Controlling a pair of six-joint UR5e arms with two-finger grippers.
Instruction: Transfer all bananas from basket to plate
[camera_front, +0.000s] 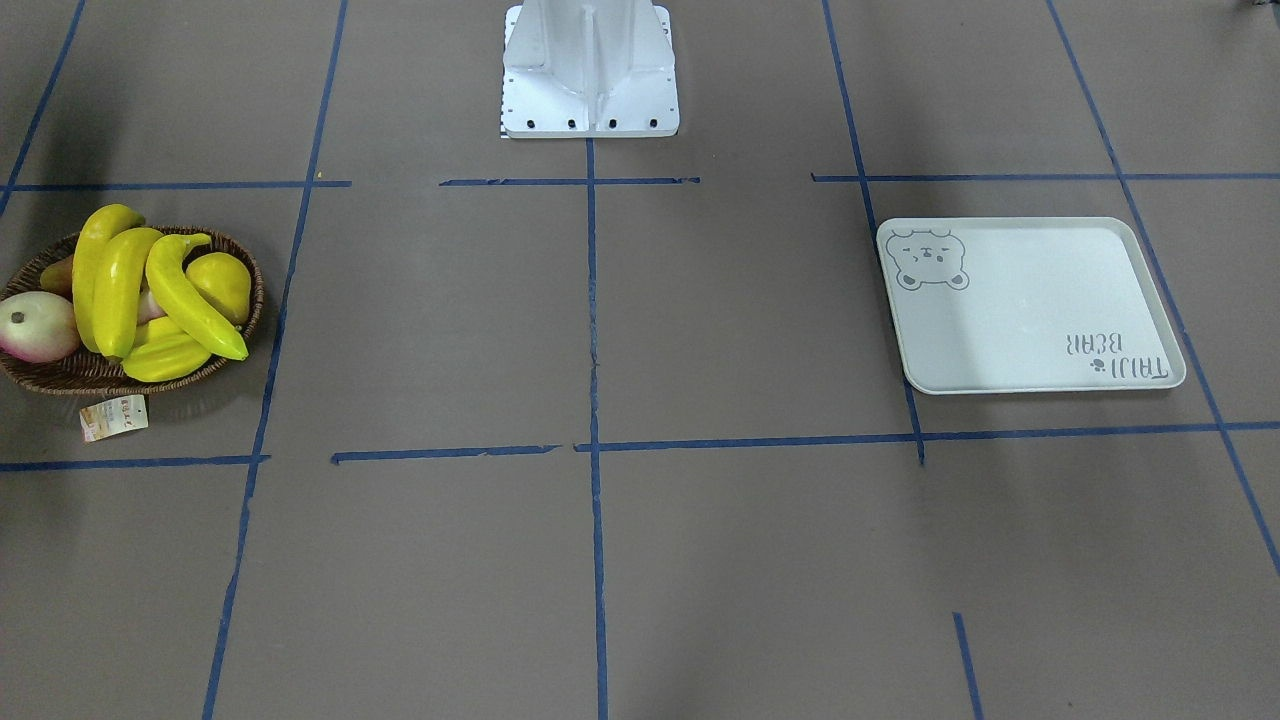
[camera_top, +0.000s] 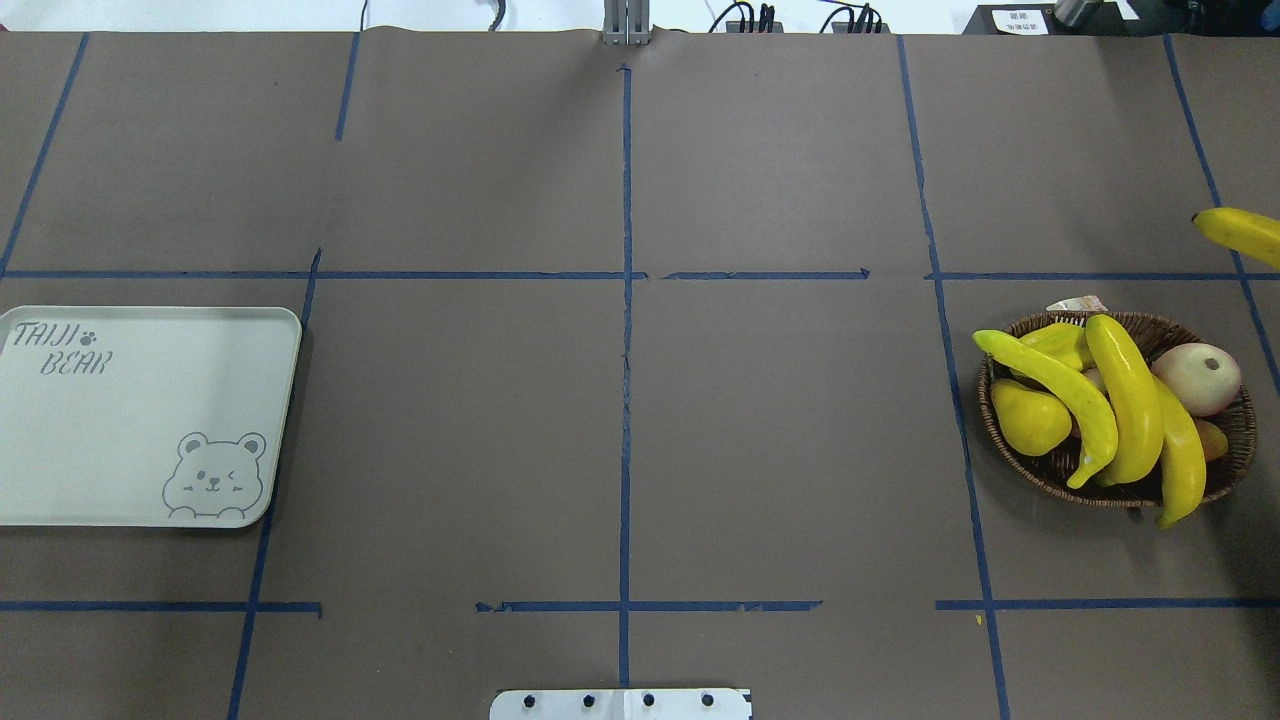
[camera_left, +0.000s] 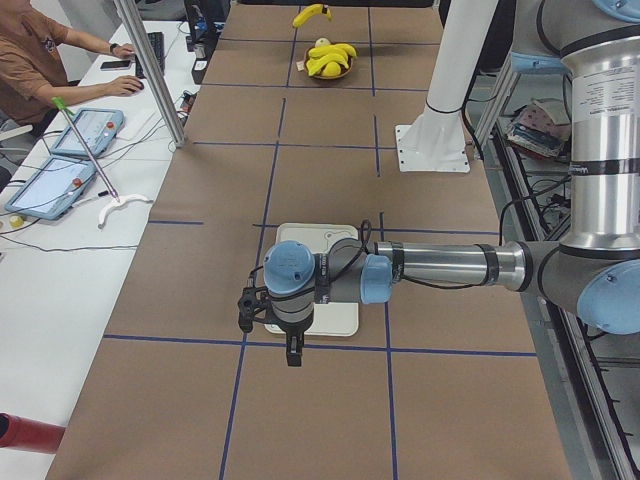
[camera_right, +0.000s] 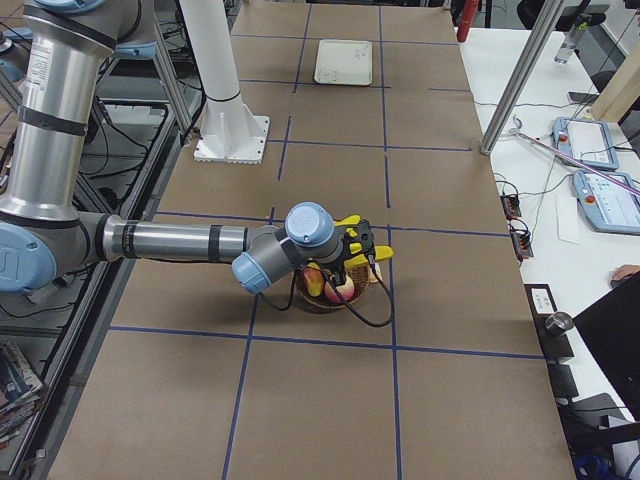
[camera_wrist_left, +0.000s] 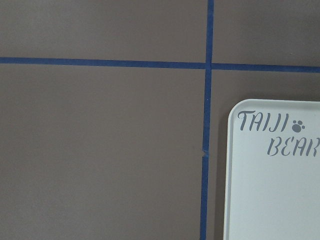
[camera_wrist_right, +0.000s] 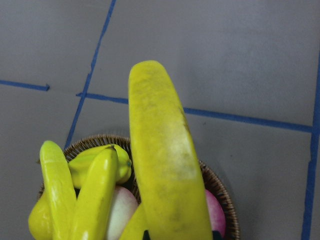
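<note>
Well, glossy curved bananas (camera_front: 190, 295), woven basket (camera_front: 60, 376)

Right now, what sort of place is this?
Probably a robot-lab data-collection cell: a blue tape grid on a paper-covered table, teach pendants on a side bench, and a person seated there.

You see the plate (camera_top: 120, 440) flat at the left edge of the bench (camera_top: 780, 440). Near the right edge, the basket (camera_top: 1045, 475) carries three bananas (camera_top: 1130, 400) side by side, with a pear (camera_top: 1030, 418), a starfruit (camera_top: 1060, 345) and a pink-white fruit (camera_top: 1197, 378). A fourth banana (camera_top: 1245, 232) shows beyond the basket, apart from it and cut off at the right edge.
</note>
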